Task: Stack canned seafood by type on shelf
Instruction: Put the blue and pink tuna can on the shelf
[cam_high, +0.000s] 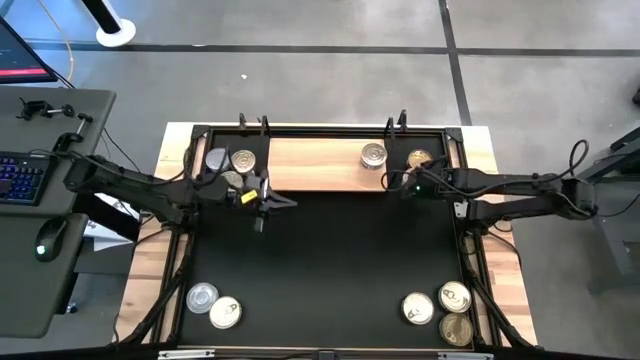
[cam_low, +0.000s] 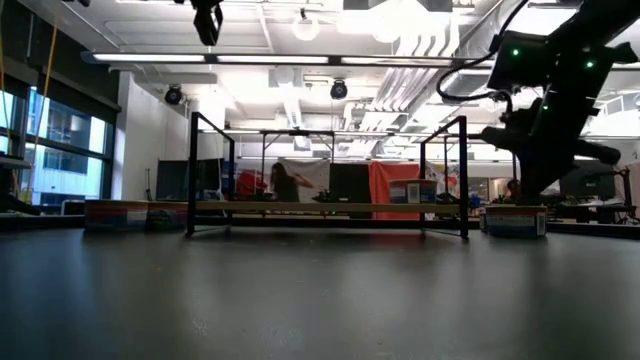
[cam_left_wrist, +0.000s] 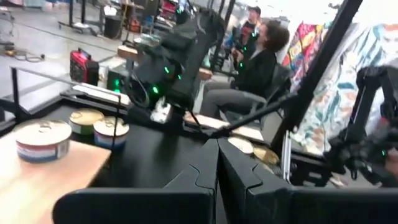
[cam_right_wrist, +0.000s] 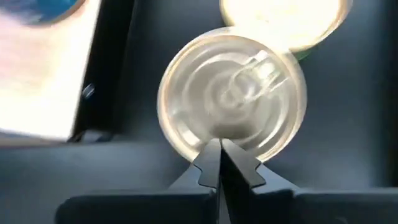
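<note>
The light-wood shelf (cam_high: 320, 165) lies along the far side of the black mat (cam_high: 330, 250). One blue-labelled can (cam_high: 373, 155) stands on its right part. Just past the shelf's right end stand a gold-lidded can (cam_high: 420, 160) and a silver-lidded can with a pull tab (cam_right_wrist: 233, 93). My right gripper (cam_right_wrist: 219, 148) is shut and points down over that silver lid. Three cans (cam_high: 232, 165) cluster at the shelf's left end. My left gripper (cam_high: 288, 201) is shut and empty, raised over the mat beside them. My right gripper's shut fingertips (cam_right_wrist: 211, 155) stand over the near rim of the silver can's lid (cam_right_wrist: 214, 134), coming from above. Whether they touch the lid, I cannot tell. The can stands upright on the mat.
Two cans (cam_high: 213, 304) sit at the mat's near left corner and three (cam_high: 443, 310) at its near right corner. A black frame (cam_high: 190, 200) borders the mat. People sit in the room beyond the table. A keyboard and a mouse lie on a side desk (cam_high: 40, 200).
</note>
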